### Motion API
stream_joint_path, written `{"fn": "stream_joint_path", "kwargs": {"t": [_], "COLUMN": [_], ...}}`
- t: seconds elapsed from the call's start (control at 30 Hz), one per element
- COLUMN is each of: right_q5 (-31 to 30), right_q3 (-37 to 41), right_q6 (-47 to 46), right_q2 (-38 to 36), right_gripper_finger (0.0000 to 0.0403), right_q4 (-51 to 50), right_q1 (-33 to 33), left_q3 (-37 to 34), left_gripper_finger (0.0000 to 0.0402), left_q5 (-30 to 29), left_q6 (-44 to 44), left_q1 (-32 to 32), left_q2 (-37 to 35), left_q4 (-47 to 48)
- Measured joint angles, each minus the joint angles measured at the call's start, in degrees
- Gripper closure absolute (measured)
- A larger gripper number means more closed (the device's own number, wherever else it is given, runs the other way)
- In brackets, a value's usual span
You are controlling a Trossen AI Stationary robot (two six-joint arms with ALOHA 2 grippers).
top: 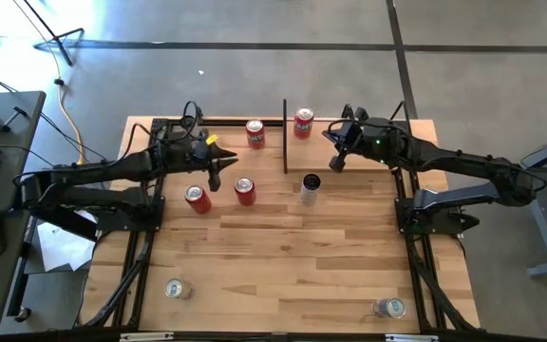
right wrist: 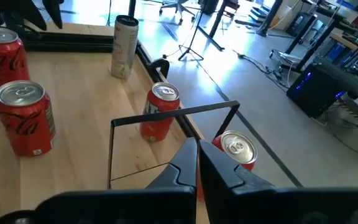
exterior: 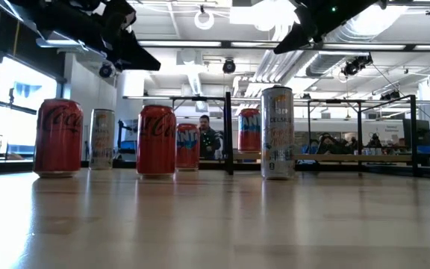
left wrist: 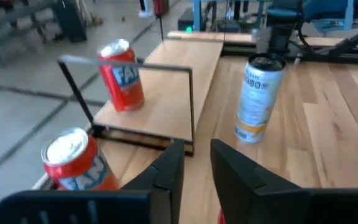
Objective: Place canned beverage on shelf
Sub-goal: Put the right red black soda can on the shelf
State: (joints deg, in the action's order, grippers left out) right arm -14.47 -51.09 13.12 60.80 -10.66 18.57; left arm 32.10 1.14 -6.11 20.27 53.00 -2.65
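Note:
The shelf (top: 231,128) is a pale board with thin black posts along the table's far edge. One red Fanta can stands upright on it and another on the tabletop, one on each side of a black frame (top: 285,138). Two red Coca-Cola cans (top: 196,199) (top: 245,191) and a tall white can (top: 311,188) stand on the tabletop in front of the shelf. My left gripper (top: 218,176) hangs open and empty above the table between the two Coca-Cola cans, and shows in its wrist view (left wrist: 197,165). My right gripper (top: 334,157) is shut and empty, raised near the shelf's right part (right wrist: 197,165).
Two more cans stand near the table's front edge, one at the left (top: 177,288) and one at the right (top: 388,308). The middle of the plank tabletop (top: 283,247) is bare. People sit in the room behind the table (exterior: 209,138).

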Motion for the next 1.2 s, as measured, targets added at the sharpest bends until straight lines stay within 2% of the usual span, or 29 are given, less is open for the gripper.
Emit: {"fn": "stream_joint_path", "kwargs": {"t": [0.13, 0.3, 0.43, 0.6, 0.77, 0.9, 1.07, 1.2], "right_q5": [3.41, 8.00, 8.04, 8.05, 6.82, 5.91, 5.90, 5.98], "right_q3": [0.00, -0.02, -0.17, -0.22, -0.26, -0.26, -0.38, -5.28], "right_q6": [-0.16, -2.70, -2.76, -2.77, -3.21, -4.11, -6.11, -8.43], "right_q2": [0.23, 2.11, 4.99, 7.59, 7.91, 7.91, 7.91, 9.96], "right_gripper_finger": [0.0403, 0.0402, 0.0402, 0.0402, 0.0398, 0.0363, 0.0285, 0.0227], "right_q4": [0.15, 1.94, 4.13, 6.18, 6.67, 7.49, 10.52, 7.57], "right_q1": [0.00, -0.27, -1.22, -2.64, -3.62, -4.00, -3.73, -2.34], "left_q3": [-4.99, -10.42, -10.19, -5.99, -5.62, -7.57, -11.78, -14.35], "left_gripper_finger": [0.0312, 0.0329, 0.0352, 0.0381, 0.0400, 0.0400, 0.0401, 0.0401], "left_q5": [-0.36, -0.13, 0.09, 0.10, 0.12, 0.11, 0.06, -0.09], "left_q6": [-2.58, -2.74, -2.72, -2.68, -3.45, -2.69, -1.74, -1.39], "left_q1": [-0.90, -0.81, -1.66, -2.97, -3.94, -3.89, -3.45, -2.87], "left_q2": [-0.14, -0.16, -0.71, -1.59, -2.20, -2.22, -2.21, -2.21], "left_q4": [-8.68, -16.15, -14.30, -5.61, -5.21, -10.48, -18.59, -21.54]}}
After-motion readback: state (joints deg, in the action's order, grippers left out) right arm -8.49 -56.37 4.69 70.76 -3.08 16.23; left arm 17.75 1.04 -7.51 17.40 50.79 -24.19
